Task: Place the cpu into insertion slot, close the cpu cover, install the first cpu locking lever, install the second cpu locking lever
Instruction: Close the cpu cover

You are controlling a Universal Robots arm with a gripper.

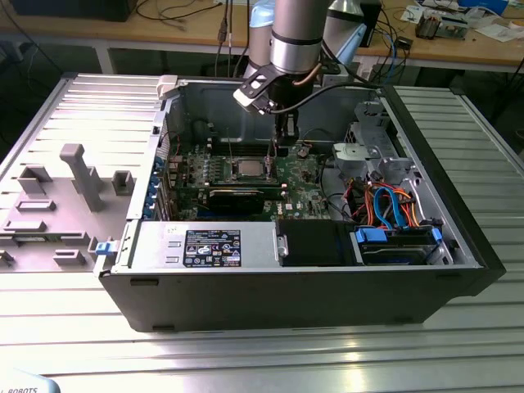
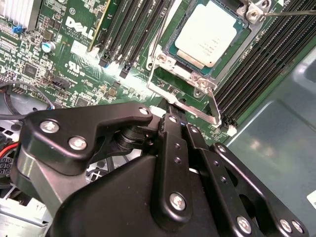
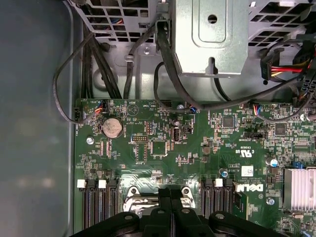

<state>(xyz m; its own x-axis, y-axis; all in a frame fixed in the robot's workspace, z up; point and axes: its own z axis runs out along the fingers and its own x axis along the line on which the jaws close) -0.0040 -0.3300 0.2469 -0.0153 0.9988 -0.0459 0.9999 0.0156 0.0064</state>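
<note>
The cpu (image 2: 207,32), a silvery square chip, lies in the insertion slot (image 1: 236,169) on the green board. The cpu cover (image 2: 190,75), a silver frame, stands raised open at the side of the socket nearest my fingers. One thin wire locking lever (image 2: 186,107) stands raised from the socket's corner near my fingers. A second wire lever (image 2: 291,12) sticks out past the socket's far corner. My gripper (image 2: 170,111) is shut, its black fingers pressed together with their tips right at the edge of the raised cpu cover; whether they touch it is unclear. In the exterior view the gripper (image 1: 284,143) hangs just to the right of the cpu (image 1: 248,168).
Black memory slots (image 2: 261,64) flank the socket on both sides. A long black card (image 1: 237,195) stands in front of it. A metal drive cage (image 3: 212,34) and black cables (image 3: 163,79) sit beyond the board. A grey heatsink (image 3: 298,187) stands nearby.
</note>
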